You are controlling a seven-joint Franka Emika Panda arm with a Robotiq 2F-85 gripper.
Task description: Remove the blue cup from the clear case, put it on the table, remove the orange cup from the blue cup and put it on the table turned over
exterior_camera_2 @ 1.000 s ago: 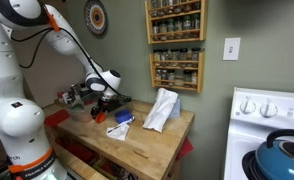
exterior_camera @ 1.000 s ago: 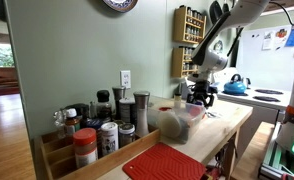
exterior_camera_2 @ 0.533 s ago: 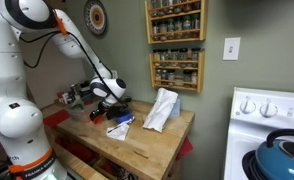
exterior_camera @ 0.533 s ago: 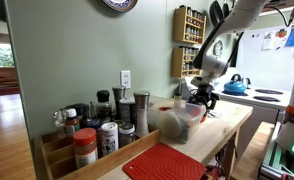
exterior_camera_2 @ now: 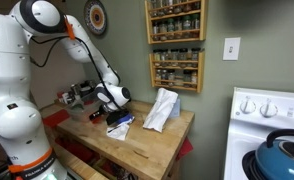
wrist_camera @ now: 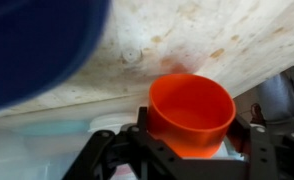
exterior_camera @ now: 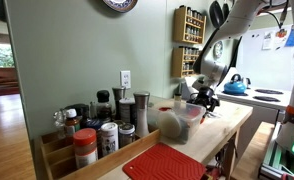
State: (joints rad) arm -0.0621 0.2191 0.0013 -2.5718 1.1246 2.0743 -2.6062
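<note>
Jaws closed on the orange cup [wrist_camera: 192, 112]: in the wrist view a dark finger [wrist_camera: 139, 135] sits against each side of it, w/ the gripper [wrist_camera: 193, 128] centred at the bottom of the frame. The cup's open mouth faces the wrist cam, its hollow inside plain to see. Beyond it lies the table [wrist_camera: 197, 35], pale and stained; whether the cup's base touches the wood I can't tell. The blue cup [wrist_camera: 32, 40] fills the top left corner of the wrist view as a big blur (v. close to the lens), apart from the orange one.

In an exterior view the gripper [exterior_camera: 200, 97] hangs low over the far part of the table [exterior_camera: 225, 122], just past the clear case [exterior_camera: 177, 122], which stands on the wood btw. the arm and a red ribbed mat [exterior_camera: 165, 163]. Spice jars [exterior_camera: 92, 135] crowd the near end by the wall.

In an exterior view the gripper [exterior_camera_2: 115, 105] is down near the table [exterior_camera_2: 152, 145], a white cloth [exterior_camera_2: 162, 108] lying near it on the wood. A wall spice rack [exterior_camera_2: 177, 40] hangs above; a stove [exterior_camera_2: 272, 105] w/ a blue kettle [exterior_camera_2: 284, 155] stands off to the side. Both cups are too small to make out for sure in both exterior views.
</note>
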